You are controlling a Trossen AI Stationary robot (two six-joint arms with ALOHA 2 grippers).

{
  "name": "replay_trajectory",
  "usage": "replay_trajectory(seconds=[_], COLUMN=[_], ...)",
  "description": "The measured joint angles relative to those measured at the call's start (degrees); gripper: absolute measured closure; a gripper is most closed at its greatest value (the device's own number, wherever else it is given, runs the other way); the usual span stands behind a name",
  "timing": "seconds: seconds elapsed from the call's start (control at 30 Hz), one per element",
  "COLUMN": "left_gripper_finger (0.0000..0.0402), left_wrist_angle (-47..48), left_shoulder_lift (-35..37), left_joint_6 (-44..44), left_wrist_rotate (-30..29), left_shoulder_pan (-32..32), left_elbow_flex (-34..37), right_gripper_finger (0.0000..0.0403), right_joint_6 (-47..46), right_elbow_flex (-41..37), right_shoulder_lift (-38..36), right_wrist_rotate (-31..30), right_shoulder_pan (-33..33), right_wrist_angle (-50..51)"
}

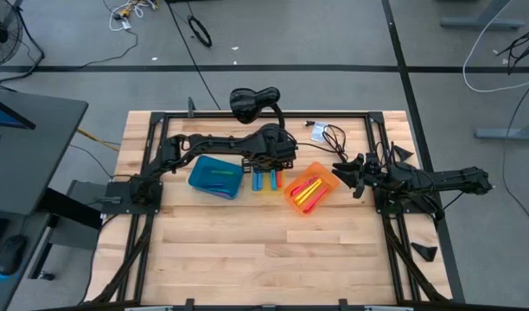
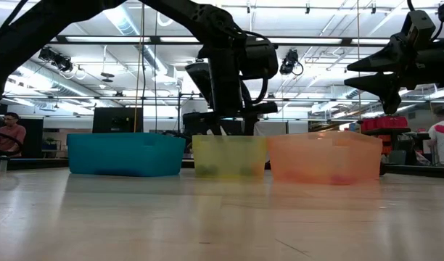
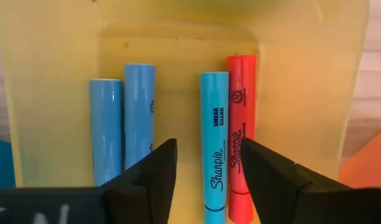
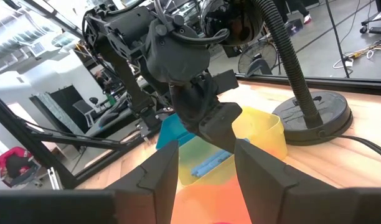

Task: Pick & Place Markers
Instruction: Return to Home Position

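Three blue markers [image 3: 138, 118] and one red marker [image 3: 241, 124] lie side by side on the floor of the yellow bin [image 3: 53, 74], which also shows in the high view [image 1: 266, 178]. My left gripper [image 3: 206, 165] hangs open just above them, its fingers on either side of a light blue marker [image 3: 214, 137], holding nothing. Yellow and red markers [image 1: 306, 190] lie in the orange bin [image 1: 325, 177]. My right gripper [image 1: 347, 177] is open and empty, raised beside the orange bin's right side; it also shows in the right wrist view [image 4: 206, 165].
A blue bin [image 1: 217, 177] stands left of the yellow bin; the three bins stand in a row in the low view [image 2: 125, 154]. A black gooseneck stand [image 1: 254, 100] and cables [image 1: 321, 131] sit at the table's far edge. Bare wood lies toward the near edge.
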State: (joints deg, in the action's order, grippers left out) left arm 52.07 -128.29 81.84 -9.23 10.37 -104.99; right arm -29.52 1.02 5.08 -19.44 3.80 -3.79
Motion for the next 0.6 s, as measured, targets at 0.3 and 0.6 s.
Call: replay_trajectory(seconds=[0.3,0.6], left_gripper_finger=[0.0176,0.0174], left_wrist_angle=[0.4,-5.0], left_shoulder_lift=[1.3,10.2], left_joint_6=[-6.6,-32.1], left_wrist_rotate=[-0.9,-4.8], left_shoulder_pan=[-0.1,-1.9], left_elbow_flex=[0.0,3.7], right_gripper_finger=[0.0243,0.0243], right_joint_6=[0.0,0.0], right_elbow_flex=[0.0,0.0], right_shoulder_lift=[0.0,0.0], right_wrist_rotate=[0.0,0.0], right_shoulder_pan=[0.0,0.0], right_wrist_angle=[0.0,0.0])
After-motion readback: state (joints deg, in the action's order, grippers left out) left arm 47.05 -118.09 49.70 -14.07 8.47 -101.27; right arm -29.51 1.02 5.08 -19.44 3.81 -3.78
